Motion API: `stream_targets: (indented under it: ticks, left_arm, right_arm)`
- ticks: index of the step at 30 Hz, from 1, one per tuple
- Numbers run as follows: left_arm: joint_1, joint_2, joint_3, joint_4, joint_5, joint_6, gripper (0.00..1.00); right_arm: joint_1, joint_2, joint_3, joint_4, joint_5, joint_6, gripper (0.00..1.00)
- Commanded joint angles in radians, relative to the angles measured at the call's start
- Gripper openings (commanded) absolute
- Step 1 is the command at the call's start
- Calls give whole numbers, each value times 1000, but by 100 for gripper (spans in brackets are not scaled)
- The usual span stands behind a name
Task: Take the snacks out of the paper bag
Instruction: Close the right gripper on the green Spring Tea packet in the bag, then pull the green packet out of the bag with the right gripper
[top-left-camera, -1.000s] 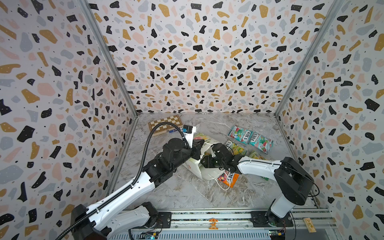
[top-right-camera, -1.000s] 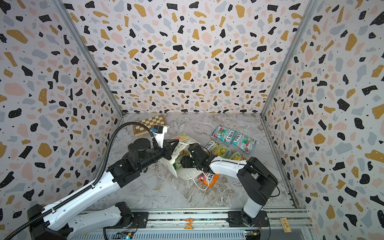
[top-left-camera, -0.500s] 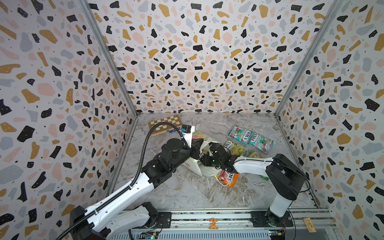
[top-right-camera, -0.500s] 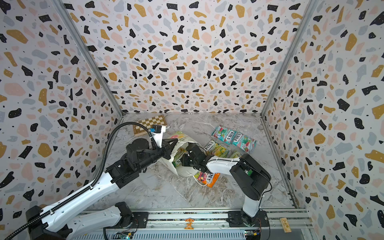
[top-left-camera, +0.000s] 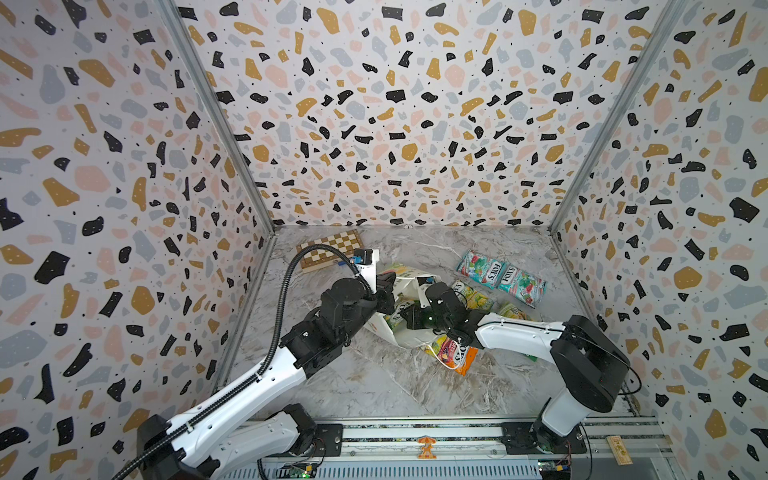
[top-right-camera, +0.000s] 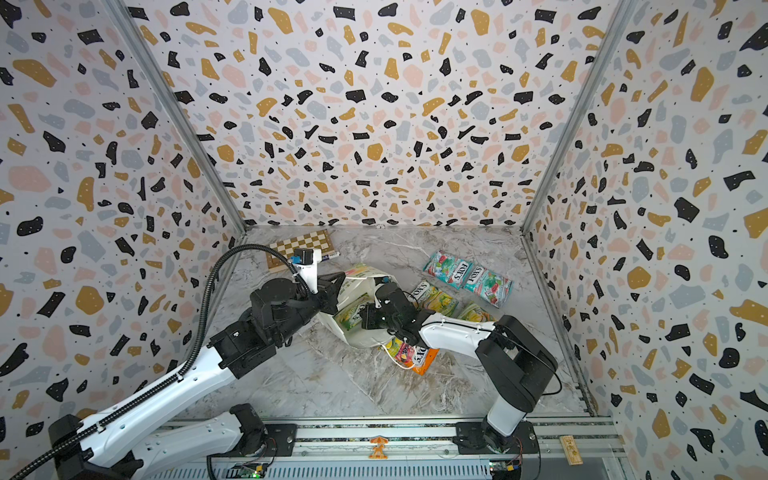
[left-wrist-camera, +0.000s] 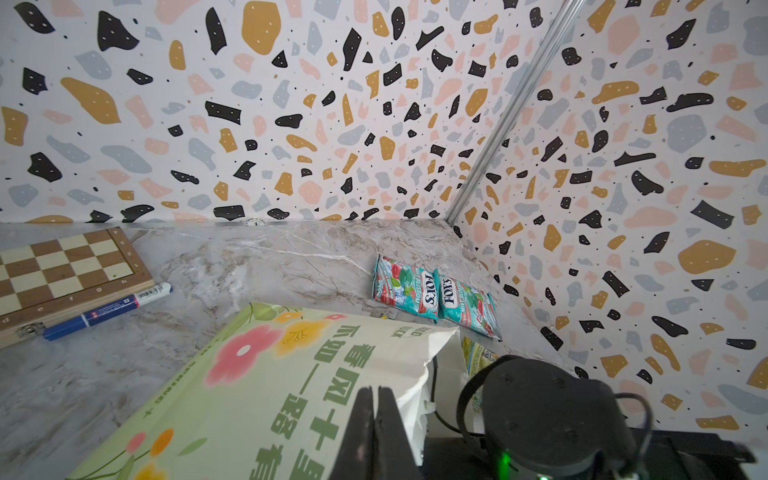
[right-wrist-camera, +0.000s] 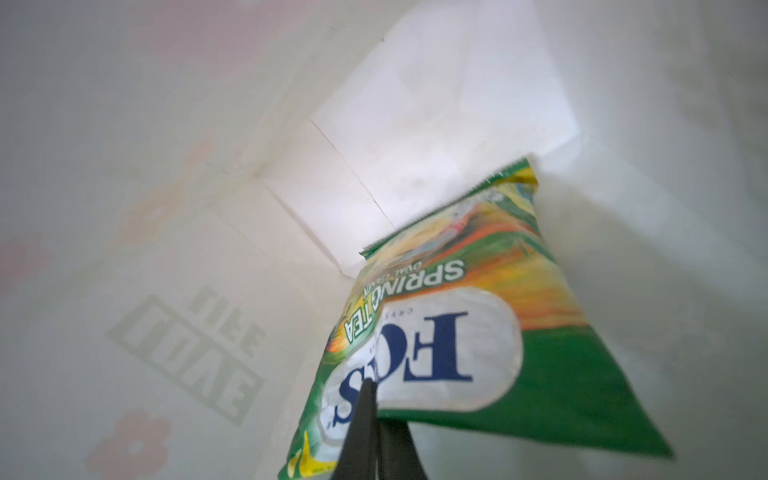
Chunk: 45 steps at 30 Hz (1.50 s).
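The white paper bag (top-left-camera: 409, 338) (top-right-camera: 368, 340) lies on its side mid-table, its flowered side facing up (left-wrist-camera: 291, 374). My left gripper (top-left-camera: 386, 291) (top-right-camera: 334, 291) (left-wrist-camera: 376, 399) is shut on the rim of its mouth and holds it up. My right gripper (top-left-camera: 409, 318) (top-right-camera: 365, 320) (right-wrist-camera: 372, 399) is inside the bag, shut on the near edge of a green-yellow snack packet (right-wrist-camera: 457, 311) (top-right-camera: 353, 313). Outside the bag lie two teal-red packets (top-left-camera: 482, 268) (top-left-camera: 521, 286), two green-yellow packets (top-left-camera: 473, 297) (top-left-camera: 513, 311) and an orange-purple packet (top-left-camera: 455, 353).
A wooden chessboard (top-left-camera: 330, 248) (left-wrist-camera: 62, 270) sits at the back left with a blue marker (left-wrist-camera: 108, 309) beside it. Terrazzo walls close in the marble table on three sides. A cord handle (top-left-camera: 436, 357) loops over the orange-purple packet.
My right gripper has risen a little inside the bag's mouth and closed on the green-yellow packet. The left gripper has kept its hold on the rim.
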Motion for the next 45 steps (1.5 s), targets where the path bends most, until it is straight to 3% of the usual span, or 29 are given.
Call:
stream_targets:
  ticks: [1, 26, 45]
  left_arm:
    - [-2, -13, -16, 23, -65, -18, 0]
    - [-2, 24, -18, 18, -91, -54, 0]
    - [-2, 35, -10, 5, -98, -62, 0]
  right_arm:
    - [0, -73, -2, 5, -29, -59, 0]
    - [12, -326, 15, -58, -208, -246, 0]
    - [11, -598, 29, -330, -108, -404, 0]
